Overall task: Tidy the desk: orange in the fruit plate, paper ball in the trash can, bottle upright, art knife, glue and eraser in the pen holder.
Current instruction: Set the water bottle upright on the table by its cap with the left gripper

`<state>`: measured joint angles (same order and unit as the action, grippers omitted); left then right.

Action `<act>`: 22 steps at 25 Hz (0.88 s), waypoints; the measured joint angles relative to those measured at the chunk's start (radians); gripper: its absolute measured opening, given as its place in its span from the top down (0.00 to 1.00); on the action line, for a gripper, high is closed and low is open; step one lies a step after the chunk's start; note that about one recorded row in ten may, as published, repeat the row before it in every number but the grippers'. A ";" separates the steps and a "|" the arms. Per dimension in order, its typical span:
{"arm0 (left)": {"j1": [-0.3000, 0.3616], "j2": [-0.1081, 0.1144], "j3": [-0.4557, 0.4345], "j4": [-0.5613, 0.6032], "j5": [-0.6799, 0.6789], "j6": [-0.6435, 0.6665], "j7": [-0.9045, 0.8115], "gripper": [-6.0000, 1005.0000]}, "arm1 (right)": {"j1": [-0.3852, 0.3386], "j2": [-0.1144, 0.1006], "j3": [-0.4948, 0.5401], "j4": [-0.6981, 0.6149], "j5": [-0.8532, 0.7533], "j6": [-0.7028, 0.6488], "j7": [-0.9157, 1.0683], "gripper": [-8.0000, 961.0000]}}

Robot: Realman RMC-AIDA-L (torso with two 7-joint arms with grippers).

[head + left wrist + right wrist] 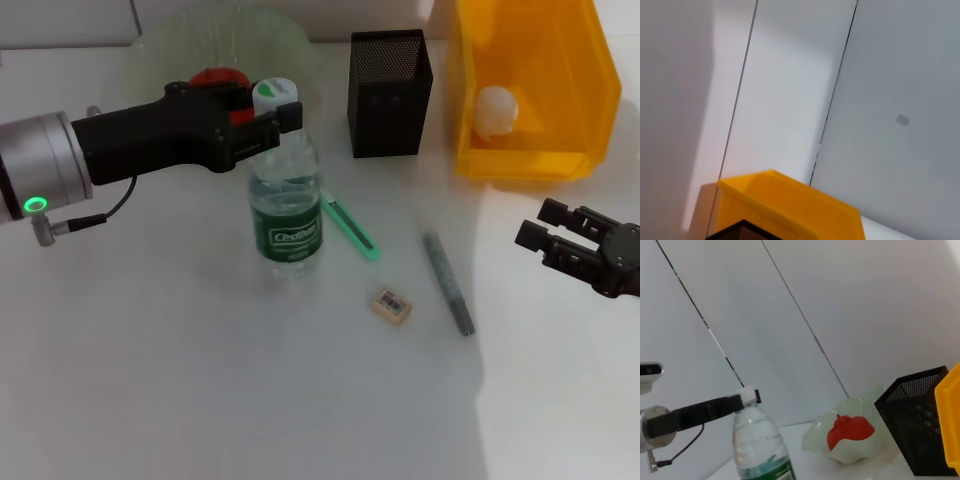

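Left end effector: clenched on the neck of the bottle, just under its white cap; the arm reaches in from the tabletop's left side.
Bottle: upright near mid-tabletop, green label facing the head camera, base on the tabletop.
Right end effector: released, fingers spread, hovering over the right side of the tabletop, well apart from every item.
Fruit plate: pale green, at the far edge behind the left arm, a red-orange fruit lying in it.
Pen holder: black mesh, upright, between plate and trash can.
Trash can: yellow bin at the far right, paper ball inside.
Art knife: green, flat, just right of the bottle.
Eraser: near the knife's tip.
Glue: grey stick, flat, right of the eraser.
Open room: bare tabletop along the whole near edge.
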<state>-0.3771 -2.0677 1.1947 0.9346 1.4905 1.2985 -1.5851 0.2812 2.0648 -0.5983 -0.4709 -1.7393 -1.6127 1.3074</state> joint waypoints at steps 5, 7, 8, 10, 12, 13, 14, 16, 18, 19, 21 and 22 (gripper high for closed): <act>-0.004 -0.001 -0.011 -0.157 -0.156 0.062 0.246 0.56 | 0.006 0.000 0.000 0.007 0.000 0.002 0.000 0.24; -0.006 -0.001 -0.012 -0.211 -0.209 0.073 0.335 0.56 | 0.008 0.001 0.000 0.007 0.000 0.003 0.000 0.24; -0.006 -0.001 -0.012 -0.211 -0.209 0.073 0.335 0.56 | 0.008 0.002 0.000 0.007 0.000 0.003 0.000 0.24; -0.029 -0.002 -0.013 -0.342 -0.291 0.071 0.510 0.56 | 0.010 0.006 0.000 0.008 0.000 0.008 -0.001 0.24; -0.037 -0.003 -0.015 -0.375 -0.311 0.068 0.558 0.56 | 0.012 0.010 0.000 0.008 0.000 0.013 -0.001 0.24; -0.044 -0.004 -0.017 -0.409 -0.334 0.066 0.611 0.56 | 0.013 0.010 0.000 0.008 0.000 0.014 -0.001 0.24; -0.060 -0.006 -0.021 -0.477 -0.382 0.064 0.704 0.56 | 0.015 0.010 0.000 0.010 0.000 0.016 -0.001 0.24; -0.074 -0.006 -0.022 -0.526 -0.426 0.064 0.762 0.56 | 0.020 0.011 0.000 0.017 0.000 0.020 -0.004 0.24; -0.079 -0.007 -0.022 -0.546 -0.445 0.064 0.789 0.56 | 0.026 0.012 0.000 0.027 0.000 0.028 -0.010 0.24; -0.079 -0.007 -0.022 -0.546 -0.445 0.064 0.789 0.56 | 0.029 0.012 0.000 0.030 0.000 0.032 -0.011 0.24; -0.090 -0.010 -0.022 -0.598 -0.508 0.045 0.883 0.56 | 0.035 0.012 -0.001 0.040 0.000 0.038 -0.017 0.24; -0.091 -0.010 -0.022 -0.602 -0.517 0.038 0.889 0.56 | 0.037 0.012 -0.001 0.046 0.000 0.039 -0.023 0.24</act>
<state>-0.4683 -2.0782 1.1724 0.3324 0.9736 1.3366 -0.6958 0.3179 2.0770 -0.5997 -0.4246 -1.7395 -1.5733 1.2845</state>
